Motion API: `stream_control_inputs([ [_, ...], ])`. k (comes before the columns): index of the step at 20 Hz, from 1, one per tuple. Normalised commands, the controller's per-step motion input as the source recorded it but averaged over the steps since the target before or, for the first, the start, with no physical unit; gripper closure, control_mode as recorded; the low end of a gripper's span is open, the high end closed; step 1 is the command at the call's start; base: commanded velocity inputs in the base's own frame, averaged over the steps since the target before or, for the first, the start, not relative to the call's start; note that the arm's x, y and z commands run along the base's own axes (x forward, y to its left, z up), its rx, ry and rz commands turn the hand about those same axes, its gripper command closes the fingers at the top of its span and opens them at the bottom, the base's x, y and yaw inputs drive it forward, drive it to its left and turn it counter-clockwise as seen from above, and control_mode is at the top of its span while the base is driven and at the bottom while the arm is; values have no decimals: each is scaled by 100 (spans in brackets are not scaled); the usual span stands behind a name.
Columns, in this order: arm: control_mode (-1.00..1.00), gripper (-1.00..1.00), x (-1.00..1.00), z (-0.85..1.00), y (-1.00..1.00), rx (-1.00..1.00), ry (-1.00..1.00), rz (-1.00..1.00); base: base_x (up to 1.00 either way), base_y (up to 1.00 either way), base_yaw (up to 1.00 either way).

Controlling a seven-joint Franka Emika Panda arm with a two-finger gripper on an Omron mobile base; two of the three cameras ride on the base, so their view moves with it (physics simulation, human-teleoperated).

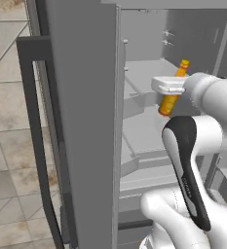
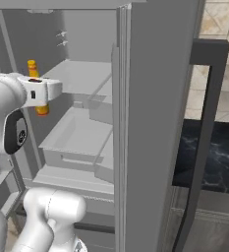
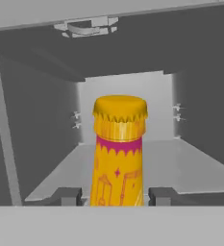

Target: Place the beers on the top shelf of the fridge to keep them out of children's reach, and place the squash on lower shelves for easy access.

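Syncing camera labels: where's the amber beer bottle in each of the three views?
Left base view: amber bottle right of centre, tilted, partly behind the gripper, in front of the top shelf.
Right base view: upper left, cap above and base below the white hand.
Hand view: centre, neck and cap upright between the fingertips.
Shared landmark: the top shelf behind the bottle.

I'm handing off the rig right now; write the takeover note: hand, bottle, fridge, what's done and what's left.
Hand: shut on the amber-yellow glass beer bottle with orange label, held upright.
Position: bottle raised in front of the open grey metal fridge, near the pale grey top shelf, not yet set down.
Done: bottle picked up and brought to the fridge.
Left: stand it on the top shelf and release. Other beer and squash: whereabouts unknown.
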Motion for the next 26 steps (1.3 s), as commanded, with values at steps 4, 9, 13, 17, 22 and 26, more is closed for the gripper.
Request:
stream_control_inputs([
  [4, -100, 100, 56, 4, -10, -1, -6, 0, 0, 0, 0],
  [9, -100, 100, 57, 0, -25, 0, 1, 0, 0, 0, 0],
  [13, -100, 100, 59, 6, -31, 0, 8, -1, 0, 0, 0],
  [17, -100, 100, 61, 4, -25, -1, 12, -3, 0, 0, 0],
  [22, -100, 100, 56, 3, -16, -4, 11, -4, 0, 0, 0],
  [26, -100, 100, 54, 0, -1, -8, 6, -4, 0, 0, 0],
])
